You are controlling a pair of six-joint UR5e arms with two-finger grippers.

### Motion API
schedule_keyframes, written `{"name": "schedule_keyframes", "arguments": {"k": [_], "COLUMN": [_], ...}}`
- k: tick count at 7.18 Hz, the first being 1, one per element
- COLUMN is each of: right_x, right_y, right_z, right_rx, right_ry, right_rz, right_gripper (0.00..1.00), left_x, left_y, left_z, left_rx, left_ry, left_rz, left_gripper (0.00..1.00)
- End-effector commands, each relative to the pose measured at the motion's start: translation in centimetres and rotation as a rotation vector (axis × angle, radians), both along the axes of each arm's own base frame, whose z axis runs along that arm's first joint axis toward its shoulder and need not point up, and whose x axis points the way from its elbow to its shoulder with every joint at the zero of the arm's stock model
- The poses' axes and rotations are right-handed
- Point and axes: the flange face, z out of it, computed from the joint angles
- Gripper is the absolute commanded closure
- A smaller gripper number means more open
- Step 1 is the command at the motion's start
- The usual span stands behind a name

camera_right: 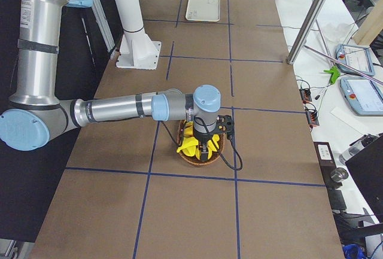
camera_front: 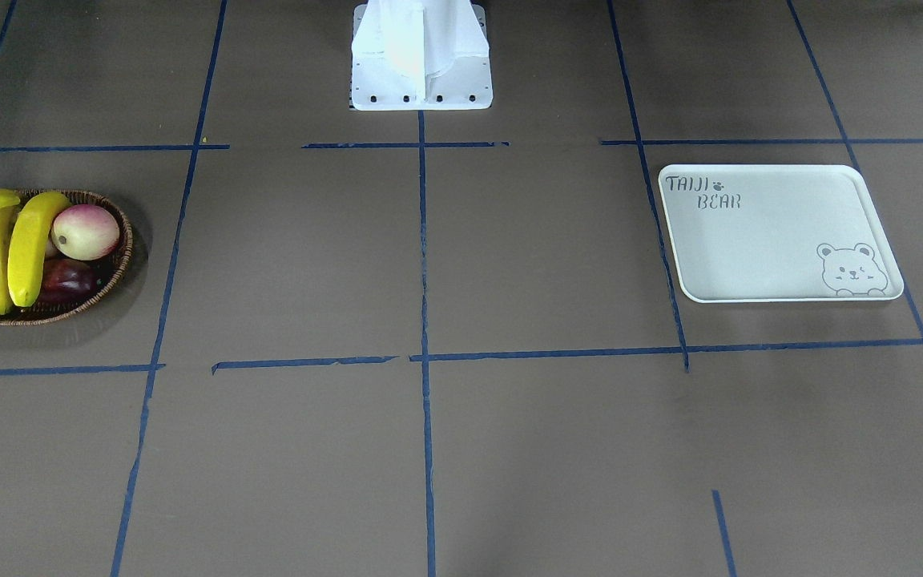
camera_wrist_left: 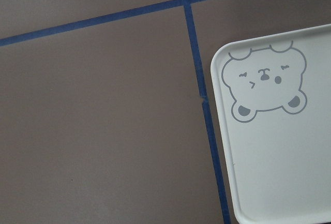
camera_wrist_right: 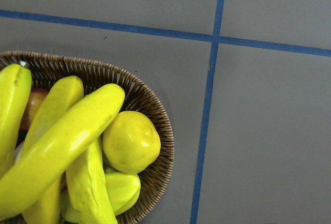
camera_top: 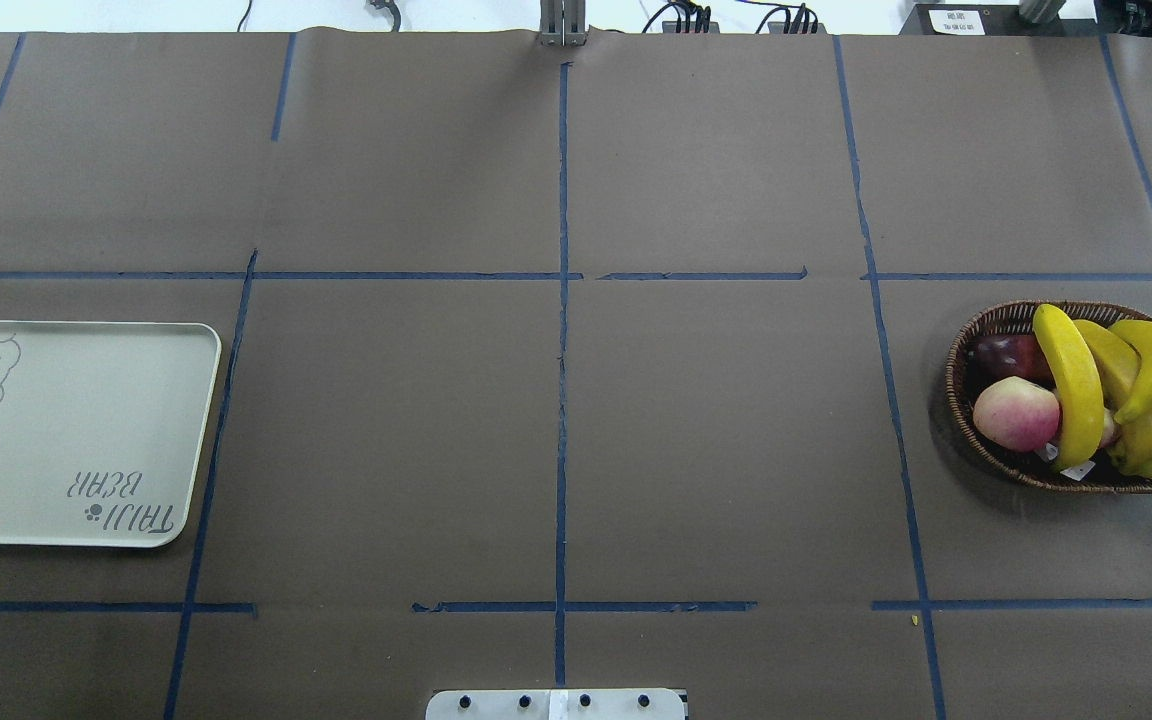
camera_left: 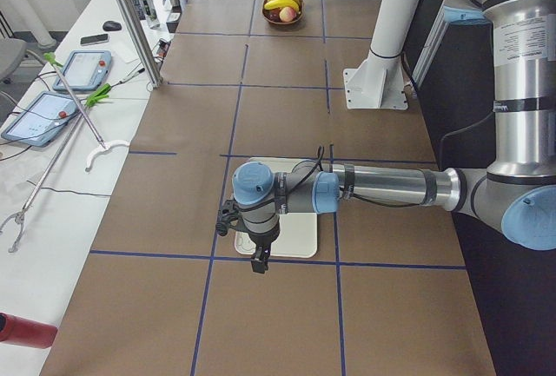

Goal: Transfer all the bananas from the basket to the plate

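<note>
Silver arm tubes point(camera_left: 387, 187), light-blue joint caps point(camera_left: 252, 182), white bolted base point(camera_front: 421, 84).

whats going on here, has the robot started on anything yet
No banana is on the plate yet; it is bare, on the robot's left. The bananas lie in the basket with other fruit, on its right. The right gripper hangs above the basket, the left gripper over the plate's edge; whether either is open cannot be told.

Overhead and front views opposed, sharing basket point(camera_front: 126, 243), wrist cameras close
</note>
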Motion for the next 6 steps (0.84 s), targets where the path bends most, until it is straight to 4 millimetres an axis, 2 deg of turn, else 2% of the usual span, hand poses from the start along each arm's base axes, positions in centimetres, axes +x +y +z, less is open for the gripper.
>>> {"name": "schedule_keyframes", "arguments": {"k": [1,2,4,6], "right_x": [-3.7,-6.6,-13.2,-13.2], "right_y": [-1.0,-1.2,-0.7,0.7], "right_z": [-3.1,-4.3,-3.7,-2.0], "right_rx": [-0.093,-0.168,-0.232,-0.262], "right_ry": [-0.053,-0.093,0.005,0.035], "right_rz": [0.224,0.348,0.46,0.452], "right_gripper": [0.0,0.01,0.03,0.09], "left_x": [0.0,0.0,0.0,0.0], "left_y": [0.0,0.0,0.0,0.0], "left_z": [0.0,0.0,0.0,-0.1], "left_rx": [-0.001,-0.001,-0.001,0.001], "left_ry": [0.0,0.001,0.003,0.003], "left_rz": [-0.001,-0.001,-0.001,-0.001], "left_gripper": [0.0,0.0,0.0,0.0]}}
